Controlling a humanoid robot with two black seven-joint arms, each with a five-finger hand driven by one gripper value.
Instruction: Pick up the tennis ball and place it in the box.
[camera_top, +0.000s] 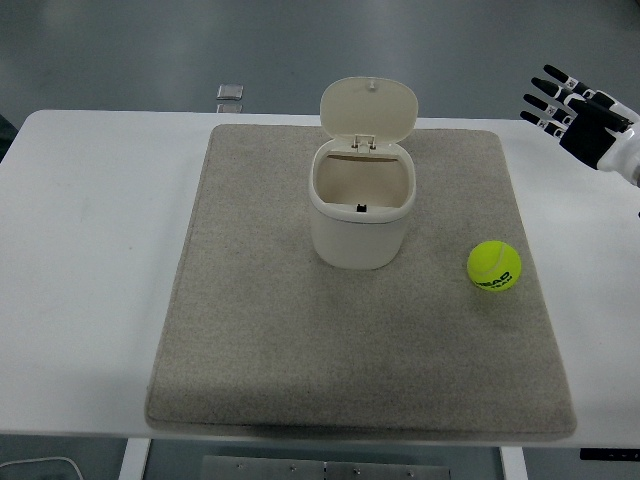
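The black-and-white fingers (545, 98) of the right hand (575, 115) are seen spread and extended, with nothing held between them; the hand is raised at the right edge of the view, above the far right part of the white table (90, 250), well apart from everything on it. No left hand is seen. The round yellow-green tennis ball (494, 265), felt-covered and marked with dark print, is found resting on the right side of the grey-beige rectangular fabric mat (250, 360), to the right of the box and slightly nearer the table's near edge, touching neither box nor hand. The cream plastic box (360, 225), a rounded container with smooth walls, is placed upright near the mat's centre; its hinged lid (368, 110) is tipped back and the interior appears empty. The step in hand is judged to be the approach, no grasp having been made. A descent backward and to the left over the ball is called for next, with the fingers kept open until the ball is enclosed. The mat's napped surface should keep the ball from rolling easily. A small grey square object (230, 93) is seen beyond the mat's far left corner.
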